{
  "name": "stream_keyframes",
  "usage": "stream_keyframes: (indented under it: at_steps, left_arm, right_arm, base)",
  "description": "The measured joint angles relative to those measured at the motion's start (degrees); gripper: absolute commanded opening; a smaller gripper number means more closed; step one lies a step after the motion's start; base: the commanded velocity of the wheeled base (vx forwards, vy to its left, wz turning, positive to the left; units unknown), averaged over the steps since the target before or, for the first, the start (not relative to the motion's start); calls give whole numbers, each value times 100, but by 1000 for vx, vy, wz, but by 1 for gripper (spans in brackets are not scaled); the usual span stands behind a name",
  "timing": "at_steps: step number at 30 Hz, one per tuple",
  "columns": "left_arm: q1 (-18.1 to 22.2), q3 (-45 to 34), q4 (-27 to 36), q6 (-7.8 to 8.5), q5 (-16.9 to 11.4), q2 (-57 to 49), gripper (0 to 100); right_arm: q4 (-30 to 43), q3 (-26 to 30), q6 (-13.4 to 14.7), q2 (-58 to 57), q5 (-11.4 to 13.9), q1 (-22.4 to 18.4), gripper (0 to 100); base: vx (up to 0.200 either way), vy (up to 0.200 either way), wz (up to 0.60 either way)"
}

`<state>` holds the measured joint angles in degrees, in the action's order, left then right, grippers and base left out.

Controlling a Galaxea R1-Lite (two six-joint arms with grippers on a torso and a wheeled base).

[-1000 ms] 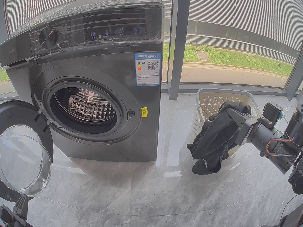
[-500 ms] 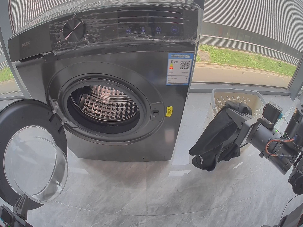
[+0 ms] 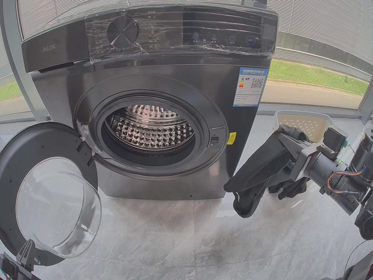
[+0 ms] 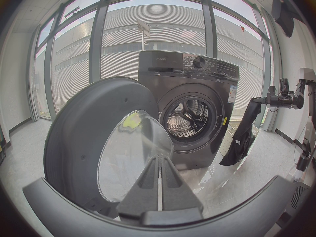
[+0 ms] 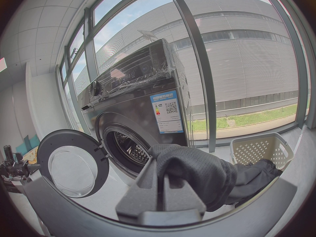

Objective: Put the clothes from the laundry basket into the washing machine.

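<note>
My right gripper (image 3: pixel 285 139) pinches the dark garment (image 3: pixel 260 168) beside the laundry basket (image 3: pixel 307 121), my left gripper (image 4: pixel 159 178) is pressed together, empty; the open washing machine (image 3: pixel 149 131) awaits loading.

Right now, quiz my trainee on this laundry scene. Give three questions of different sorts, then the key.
1. True or false: the door of the washing machine stands open.
2. What does the right hand hold? A) a white towel B) a dark garment C) nothing
3. Fill in: seen from the robot, the basket stands on the washing machine's ___ side.
Key: 1 true; 2 B; 3 right.
</note>
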<state>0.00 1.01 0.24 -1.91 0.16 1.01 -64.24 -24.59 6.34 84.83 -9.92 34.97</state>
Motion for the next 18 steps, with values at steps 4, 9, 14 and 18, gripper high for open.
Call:
stream_keyframes:
  at_steps: [4,9,14,18]
  left_arm:
    - [0,0,2,-2,-2,2,0]
    - [0,0,2,-9,0,0,0]
    - [0,0,2,-9,-2,0,0]
    - [0,0,2,-7,0,0,0]
  right_arm:
    - [0,9,0,0,0,0,0]
    - [6,37,0,0,0,0,0]
    - [11,43,0,0,2,0,0]
    - [12,61,0,4,11,0,0]
  base:
    - [-150,0,0]
    - [0,0,0]
    - [0,0,0]
    - [0,150,0]
